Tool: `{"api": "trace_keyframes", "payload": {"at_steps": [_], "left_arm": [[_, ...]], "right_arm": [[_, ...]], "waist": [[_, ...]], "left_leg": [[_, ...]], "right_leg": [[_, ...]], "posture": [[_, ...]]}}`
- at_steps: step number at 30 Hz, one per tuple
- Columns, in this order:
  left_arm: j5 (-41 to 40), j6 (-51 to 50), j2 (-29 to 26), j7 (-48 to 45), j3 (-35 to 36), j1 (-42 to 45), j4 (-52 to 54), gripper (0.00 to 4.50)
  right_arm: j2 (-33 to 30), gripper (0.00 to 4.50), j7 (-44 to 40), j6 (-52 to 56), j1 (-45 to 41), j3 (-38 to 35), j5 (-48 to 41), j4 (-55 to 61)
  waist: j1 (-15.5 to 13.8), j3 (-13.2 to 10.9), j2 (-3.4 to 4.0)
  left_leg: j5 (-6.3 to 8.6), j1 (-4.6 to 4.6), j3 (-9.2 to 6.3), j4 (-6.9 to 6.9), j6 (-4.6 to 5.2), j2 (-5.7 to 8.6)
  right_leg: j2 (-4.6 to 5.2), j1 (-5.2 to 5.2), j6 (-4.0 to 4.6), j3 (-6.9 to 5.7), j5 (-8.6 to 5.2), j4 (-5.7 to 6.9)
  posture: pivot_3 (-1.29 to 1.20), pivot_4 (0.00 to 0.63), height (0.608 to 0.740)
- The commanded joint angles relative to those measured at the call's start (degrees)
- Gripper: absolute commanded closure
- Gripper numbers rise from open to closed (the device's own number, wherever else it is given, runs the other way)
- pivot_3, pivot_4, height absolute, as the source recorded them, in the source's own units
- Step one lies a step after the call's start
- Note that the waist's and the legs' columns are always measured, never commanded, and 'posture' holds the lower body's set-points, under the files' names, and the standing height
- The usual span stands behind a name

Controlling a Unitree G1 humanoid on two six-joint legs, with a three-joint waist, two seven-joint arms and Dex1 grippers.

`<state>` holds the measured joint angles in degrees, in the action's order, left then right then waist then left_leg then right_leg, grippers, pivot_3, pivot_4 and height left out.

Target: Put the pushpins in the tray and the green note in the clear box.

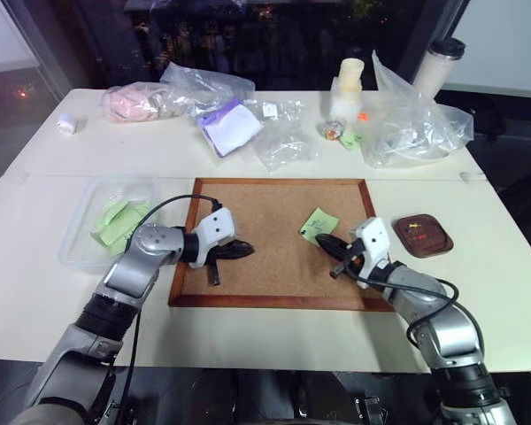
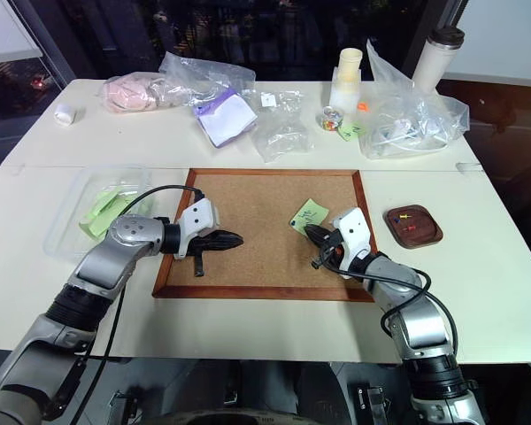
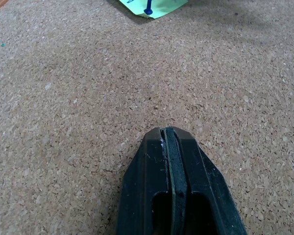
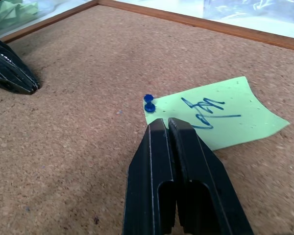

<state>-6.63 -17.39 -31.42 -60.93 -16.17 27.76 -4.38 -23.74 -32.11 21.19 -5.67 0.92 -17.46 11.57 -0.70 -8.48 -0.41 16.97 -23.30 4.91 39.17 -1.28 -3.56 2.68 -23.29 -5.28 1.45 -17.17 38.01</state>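
The green note (image 4: 225,117) lies on the corkboard (image 1: 265,266), held at one corner by a blue pushpin (image 4: 149,103). My right gripper (image 4: 166,122) is shut, its tips over the note's near edge, just short of the pin. Whether it pinches the paper I cannot tell. My left gripper (image 1: 248,251) is shut and empty, resting low over the bare cork left of centre, well away from the note. The dark brown tray (image 1: 432,245) sits right of the board with two pushpins (image 1: 414,227) in it. The clear box (image 1: 80,252) stands left of the board.
Pale green slips (image 1: 117,223) lie inside the clear box. Along the table's far side are wrinkled plastic bags (image 1: 416,128), a purple-and-white packet (image 1: 230,124), stacked white cups (image 1: 347,84), a tumbler (image 1: 438,64) and a small white roll (image 1: 66,124).
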Motion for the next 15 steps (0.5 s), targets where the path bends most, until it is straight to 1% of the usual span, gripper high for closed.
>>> {"api": "trace_keyframes", "payload": {"at_steps": [1, 10, 13, 15], "left_arm": [[2.39, -0.19, -0.92, -0.4, -2.08, -0.92, -1.42, 4.5], [3.18, 0.36, -1.8, -1.01, -2.71, -1.21, -1.9, 4.5], [3.03, 0.6, -1.62, -0.91, -2.66, -1.12, -2.08, 4.5], [2.91, 0.7, -1.43, -0.82, -2.69, -1.16, -1.97, 4.5]], "right_arm": [[0.46, 4.46, 2.07, 0.26, -0.47, -5.59, -3.51, 6.25], [0.12, 4.46, 3.52, 5.58, 0.16, -9.87, -9.02, 12.14], [0.88, 4.46, 6.74, 5.71, -0.89, -14.39, -10.18, 9.72], [-0.96, 4.46, 10.01, 3.91, -1.96, -16.96, -6.06, 4.0]], "waist": [[0.02, 0.0, 0.0], [0.23, 0.03, -0.01], [0.16, 0.03, -0.01], [0.17, 0.04, -0.02]], "left_leg": [[0.0, 0.0, 0.0, 0.0, 0.0, 0.0], [0.0, 0.04, -0.01, -0.01, 0.0, -0.03], [0.0, 0.04, 0.0, -0.01, 0.0, -0.03], [0.0, 0.04, 0.0, -0.01, 0.0, -0.03]], "right_leg": [[0.0, -0.01, 0.0, 0.0, 0.0, 0.0], [-0.04, 0.01, 0.0, 0.0, 0.0, 0.02], [-0.04, 0.01, 0.0, 0.01, 0.0, 0.01], [-0.03, 0.02, 0.0, 0.01, 0.0, 0.01]], "posture": [[0.0, 0.15, 0.734], [0.0, 0.15, 0.734], [0.0, 0.15, 0.734], [0.0, 0.15, 0.734]]}}
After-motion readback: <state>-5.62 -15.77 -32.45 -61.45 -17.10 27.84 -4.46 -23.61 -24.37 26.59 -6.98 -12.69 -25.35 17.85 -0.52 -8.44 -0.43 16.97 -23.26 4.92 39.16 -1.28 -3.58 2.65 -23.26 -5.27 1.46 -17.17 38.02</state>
